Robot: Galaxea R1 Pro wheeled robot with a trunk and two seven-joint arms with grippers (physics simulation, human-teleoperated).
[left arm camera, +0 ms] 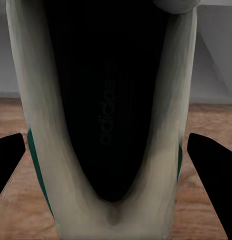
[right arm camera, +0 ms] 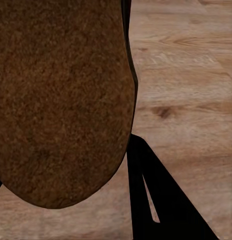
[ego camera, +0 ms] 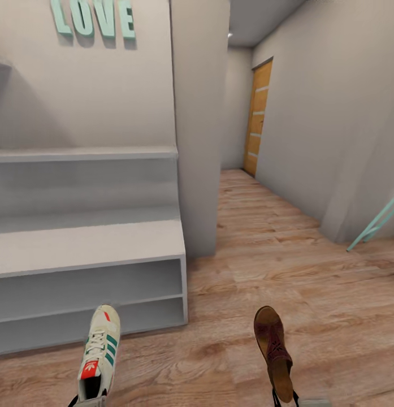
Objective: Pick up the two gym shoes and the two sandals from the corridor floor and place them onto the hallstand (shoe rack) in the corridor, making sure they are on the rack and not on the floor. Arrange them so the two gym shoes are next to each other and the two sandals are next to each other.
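A cream-white gym shoe [ego camera: 99, 356] with green side stripes and a red-orange tongue hangs just in front of the hallstand [ego camera: 86, 249], its toe pointing toward the lower shelf tier and its heel toward the robot. In the left wrist view the shoe's dark insole with its faint brand lettering faces the camera, and the two black fingers [left arm camera: 8, 162] of the left end effector [left arm camera: 113, 165] stand on either side of the heel, close against its cream walls; the end effector is closed on the gym shoe, narrowed to the width of the heel.

To the right of the hallstand's end panel, a dark brown sandal [ego camera: 274, 350] is held over the corridor floor [ego camera: 310, 271], toe pointing away from the robot. In the right wrist view the sandal's brown footbed is very close to the camera, and one black finger [right arm camera: 156, 200] of the right end effector [ego camera: 284, 399] runs along its edge; the other finger is hidden, so the width of the opening cannot be read, though the sandal is plainly carried by it.

The hallstand's pale grey surface and both open tiers stand against the wall, with mint "LOVE" letters [ego camera: 93, 18] above. Beyond the hallstand the corridor runs to an orange door [ego camera: 258, 117].
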